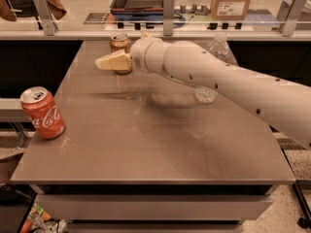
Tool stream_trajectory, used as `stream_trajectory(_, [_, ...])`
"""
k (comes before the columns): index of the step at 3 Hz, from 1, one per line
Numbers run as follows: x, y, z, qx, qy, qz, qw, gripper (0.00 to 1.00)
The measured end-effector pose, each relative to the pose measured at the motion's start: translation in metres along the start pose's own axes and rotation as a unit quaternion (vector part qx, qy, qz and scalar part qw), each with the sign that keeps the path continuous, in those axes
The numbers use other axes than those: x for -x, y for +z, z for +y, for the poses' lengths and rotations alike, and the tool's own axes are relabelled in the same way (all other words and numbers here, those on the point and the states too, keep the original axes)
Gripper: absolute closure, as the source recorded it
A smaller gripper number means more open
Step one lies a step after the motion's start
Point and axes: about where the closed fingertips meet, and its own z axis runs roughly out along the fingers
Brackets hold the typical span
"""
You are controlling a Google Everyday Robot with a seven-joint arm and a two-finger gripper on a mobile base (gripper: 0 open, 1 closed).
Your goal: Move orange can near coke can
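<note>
Gripper (pixel 111 62), fully open, just in front of orange can (pixel 119 42); coke can (pixel 43 112) well apart from it; orange can likely light, slick, dentable: best grasped mid-wall, gently
</note>
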Motion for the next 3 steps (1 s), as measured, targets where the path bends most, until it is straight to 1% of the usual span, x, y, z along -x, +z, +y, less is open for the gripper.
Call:
stream_trajectory(1, [-0.002,0.021,-0.009,-0.002,0.008,-0.013,0.9999,0.00])
stream_trajectory(2, [-0.001,0.042,-0.016,0.001,0.015,-0.025,0.9996,0.00])
stream_trajectory(3, [-0.001,0.042,-0.014,0.002,0.015,-0.025,0.9996,0.19])
